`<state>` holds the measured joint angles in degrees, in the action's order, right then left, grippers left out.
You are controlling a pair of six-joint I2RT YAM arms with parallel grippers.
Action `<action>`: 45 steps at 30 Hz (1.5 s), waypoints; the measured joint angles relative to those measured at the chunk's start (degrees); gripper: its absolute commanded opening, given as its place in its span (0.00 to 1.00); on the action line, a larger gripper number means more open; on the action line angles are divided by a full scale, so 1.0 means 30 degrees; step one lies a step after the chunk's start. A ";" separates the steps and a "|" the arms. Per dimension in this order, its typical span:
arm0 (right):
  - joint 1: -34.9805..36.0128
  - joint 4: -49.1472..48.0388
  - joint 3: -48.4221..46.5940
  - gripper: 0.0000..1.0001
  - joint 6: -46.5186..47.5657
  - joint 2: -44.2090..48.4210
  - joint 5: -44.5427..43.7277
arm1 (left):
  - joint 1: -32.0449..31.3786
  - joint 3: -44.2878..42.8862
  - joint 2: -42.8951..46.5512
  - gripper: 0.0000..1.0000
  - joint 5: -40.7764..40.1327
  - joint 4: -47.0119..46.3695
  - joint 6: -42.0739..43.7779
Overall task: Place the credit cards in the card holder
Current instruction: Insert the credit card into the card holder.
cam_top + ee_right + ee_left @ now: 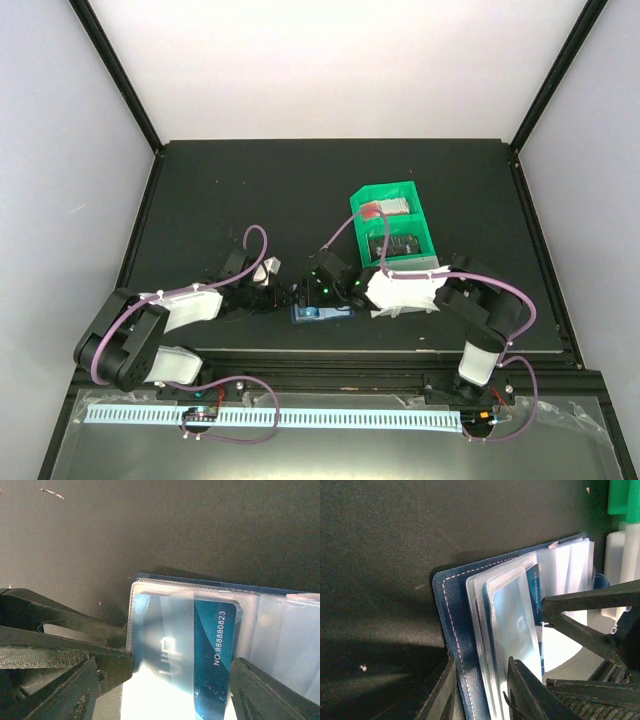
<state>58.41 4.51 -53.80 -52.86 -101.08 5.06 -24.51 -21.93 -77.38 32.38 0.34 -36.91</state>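
- Left claw (481, 672): narrow, pinched on the near end of the navy stitched folding card holder (451, 615), one finger outside the cover, the other on the sleeves.
- Card holder lies open on the black worktop (220, 190), close to its front edge, between the two arms.
- Clear plastic sleeves (570, 565) fan up from the cover.
- Right claw (182, 662): open over a blue plastic credit card (215, 640) with pale print "NO.888880823", fingers wide apart.
- That card sits partly inside the front sleeve, its numbered end uncovered.
- The two claws meet over the holder from opposite sides, tips near each other.
- Farther back and to the right: green plastic compartment bin (375, 195), well apart from the holder; a red-and-pale item in the far compartment, something dark in the nearer one, can't tell what.
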 measured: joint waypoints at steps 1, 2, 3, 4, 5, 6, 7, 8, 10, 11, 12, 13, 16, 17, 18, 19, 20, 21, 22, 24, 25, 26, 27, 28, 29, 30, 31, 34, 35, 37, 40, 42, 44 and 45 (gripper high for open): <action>-0.0015 -0.0204 0.0131 0.73 -0.0066 -0.0044 0.0131 | 0.0000 0.0000 0.0000 0.31 0.0000 0.0007 -0.0007; -0.0036 -0.0415 0.0277 0.73 -0.0153 -0.0051 0.0270 | 0.0000 0.0000 0.0000 0.31 -0.0007 0.0007 -0.0007; -0.0066 -0.0568 0.0335 0.73 -0.0226 -0.0051 0.0379 | 0.0000 0.0000 0.0000 0.31 -0.0007 0.0015 -0.0007; -0.0087 -0.0648 0.0357 0.72 -0.0321 -0.0051 0.0444 | 0.0000 0.0000 0.0000 0.31 -0.0007 0.0007 -0.0007; -0.0117 -0.0765 0.0415 0.72 -0.0423 -0.0051 0.0532 | 0.0000 0.0000 0.0000 0.31 -0.0007 0.0015 -0.0007; -0.0124 -0.0896 0.0488 0.72 -0.0503 -0.0051 0.0561 | 0.0000 0.0000 0.0000 0.31 -0.0015 0.0015 -0.0007; -0.0138 -0.0991 0.0532 0.72 -0.0539 -0.0051 0.0576 | 0.0000 0.0000 0.0000 0.31 -0.0007 0.0015 -0.0015; -0.0146 -0.1078 0.0597 0.72 -0.0576 -0.0044 0.0576 | 0.0000 0.0000 0.0007 0.31 -0.0015 0.0015 -0.0015; -0.0160 -0.1209 0.0714 0.72 -0.0619 0.0051 0.0503 | 0.0000 0.0000 0.0029 0.32 -0.0029 0.0029 -0.0015; -0.0182 -0.1268 0.0852 0.72 -0.0605 0.0197 0.0452 | -0.0007 0.0000 0.0058 0.33 -0.0080 0.0058 -0.0015; -0.0182 -0.1253 0.0911 0.73 -0.0597 0.0291 0.0423 | -0.0044 0.0000 0.0131 0.34 -0.0146 0.0095 -0.0007; -0.0233 -0.1202 0.1013 0.73 -0.0474 0.0525 0.0299 | -0.0109 0.0000 0.0248 0.36 -0.0284 0.0175 -0.0007; -0.0364 -0.0321 0.1341 0.74 0.0248 0.2288 -0.0568 | -0.0189 0.0007 0.0867 0.44 -0.0823 0.0780 0.0022; -0.0481 -0.0036 0.1348 0.74 0.0590 0.3053 -0.0933 | -0.0204 0.0007 0.1239 0.48 -0.1086 0.1115 0.0058; -0.0583 0.0211 0.1341 0.75 0.0962 0.3752 -0.1311 | -0.0204 0.0000 0.1596 0.51 -0.1341 0.1384 0.0087; -0.0692 0.0583 0.1341 0.76 0.1362 0.4568 -0.1778 | -0.0211 -0.0022 0.2076 0.54 -0.1712 0.1698 0.0102; -0.0787 0.1064 0.1326 0.76 0.1800 0.5421 -0.2382 | -0.0211 -0.0044 0.2506 0.56 -0.1989 0.1967 0.0146; -0.0852 0.1501 0.1282 0.76 0.2149 0.6025 -0.2856 | -0.0211 -0.0095 0.2951 0.59 -0.2346 0.2295 0.0160; -0.0903 0.2178 0.1224 0.77 0.2572 0.6666 -0.3548 | -0.0211 -0.0146 0.3381 0.61 -0.2674 0.2594 0.0197; -0.0984 0.3366 0.1202 0.77 0.3060 0.7402 -0.4692 | -0.0211 -0.0284 0.4393 0.66 -0.3410 0.3147 0.0255; -0.0998 0.4233 0.1209 0.76 0.3235 0.7715 -0.5421 | -0.0211 -0.0350 0.4823 0.68 -0.3628 0.3322 0.0284; -0.1035 0.4874 0.1253 0.76 0.3322 0.7927 -0.6003 | -0.0211 -0.0430 0.5457 0.70 -0.3993 0.3490 0.0284; -0.1093 0.5639 0.1348 0.75 0.3373 0.8167 -0.6659 | -0.0211 -0.0466 0.5974 0.71 -0.4284 0.3592 0.0291; -0.1195 0.6353 0.1464 0.74 0.3373 0.8378 -0.7220 | -0.0211 -0.0474 0.6543 0.73 -0.4539 0.3628 0.0291; -0.1355 0.7140 0.1610 0.73 0.3366 0.8568 -0.7788 | -0.0211 -0.0488 0.6987 0.74 -0.4801 0.3679 0.0299; -0.1537 0.7817 0.1719 0.71 0.3337 0.8655 -0.8218 | -0.0211 -0.0503 0.7482 0.76 -0.5078 0.3745 0.0299; -0.1727 0.8408 0.1814 0.69 0.3300 0.8655 -0.8582 | -0.0211 -0.0495 0.7876 0.77 -0.5268 0.3803 0.0291; -0.2215 0.9799 0.2018 0.62 0.3140 0.8189 -0.9012 | -0.0211 -0.0495 0.8845 0.77 -0.5872 0.3912 0.0284; -0.2302 0.9996 0.2069 0.59 0.3111 0.7934 -0.8976 | -0.0211 -0.0495 0.8939 0.77 -0.5996 0.3912 0.0291; -0.2353 1.0127 0.2157 0.55 0.3213 0.7417 -0.8612 | -0.0211 -0.0495 0.8859 0.77 -0.6215 0.3993 0.0291; -0.2361 0.9981 0.2222 0.50 0.3417 0.6681 -0.7694 | -0.0211 -0.0503 0.8393 0.77 -0.6368 0.4226 0.0299; -0.2361 0.9763 0.2222 0.49 0.3526 0.6317 -0.7016 | -0.0211 -0.0503 0.8007 0.77 -0.6382 0.4430 0.0299; -0.2382 0.9522 0.2222 0.47 0.3555 0.6091 -0.6499 | -0.0211 -0.0503 0.7650 0.77 -0.6382 0.4590 0.0306; -0.2382 0.9464 0.2222 0.46 0.3555 0.6033 -0.6339 | -0.0211 -0.0503 0.7541 0.77 -0.6382 0.4626 0.0306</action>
<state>51.27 32.91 -47.13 -42.19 -82.98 -13.96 -25.15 -23.44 -54.76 13.23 14.22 -35.99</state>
